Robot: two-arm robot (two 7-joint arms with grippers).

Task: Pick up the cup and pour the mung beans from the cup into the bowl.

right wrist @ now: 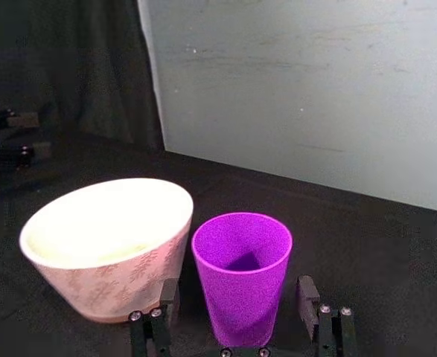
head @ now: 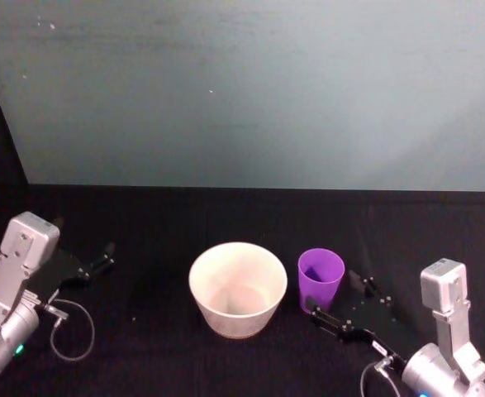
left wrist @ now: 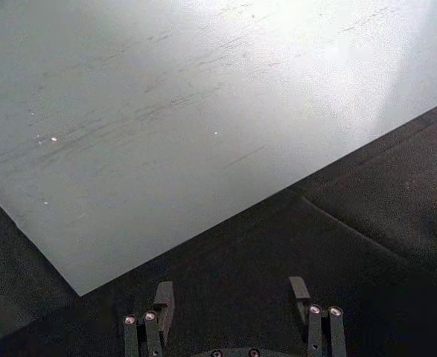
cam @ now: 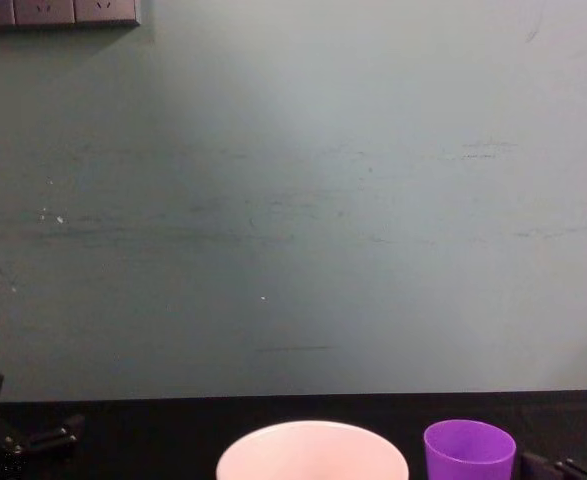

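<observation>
Step in hand: reaching to grasp the cup (head: 320, 277); nothing lifted yet, by my reading
Cup: upright on the dark surface (head: 143, 331), just beside the bowl (head: 238, 321) on the robot's right; I cannot tell whether they touch
Cup contents: only shadow shows at the bottom, so I cannot confirm beans
Right hand (right wrist: 237, 282): wide open and holding nothing; in the right wrist view its fingers (right wrist: 305, 294) flank the cup's lower wall, seemingly with no contact
Left hand (left wrist: 231, 284): parked well to the left of the bowl; spread open and empty
Doing it well: centre the cup between the fingers before closing; grip around mid-height, since the taper could slip low; close gently, as thin plastic may flex
Risk: the inner finger has little room beside the bowl; lift straight up, keep the cup level, then tip slowly over the bowl's middle
</observation>
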